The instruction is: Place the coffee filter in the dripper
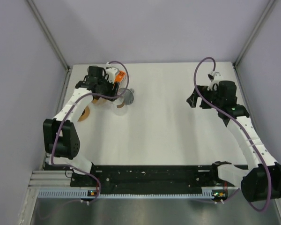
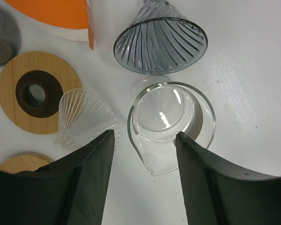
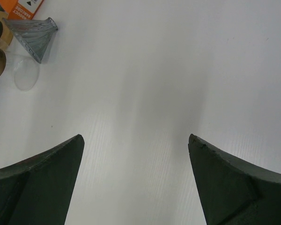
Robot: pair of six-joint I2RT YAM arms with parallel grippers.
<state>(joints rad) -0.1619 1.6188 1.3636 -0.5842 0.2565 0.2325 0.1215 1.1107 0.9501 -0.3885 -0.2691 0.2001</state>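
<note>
Left jaws apart, low over glass server (image 2: 164, 112); clear dripper (image 2: 82, 117) just beside, grey dripper (image 2: 159, 42) beyond. Right jaws wide apart over counter (image 3: 145, 70).

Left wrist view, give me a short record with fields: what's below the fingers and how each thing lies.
grey dripper: on its side, mouth toward the glass vessel
glass vessel: upright, looks empty
clear ribbed cone: on its side, left of the vessel
wooden ring: flat, further left
orange box: top edge, partly cut off
left fingers: apart, gripping nothing
coffee filter: not identifiable here
</note>
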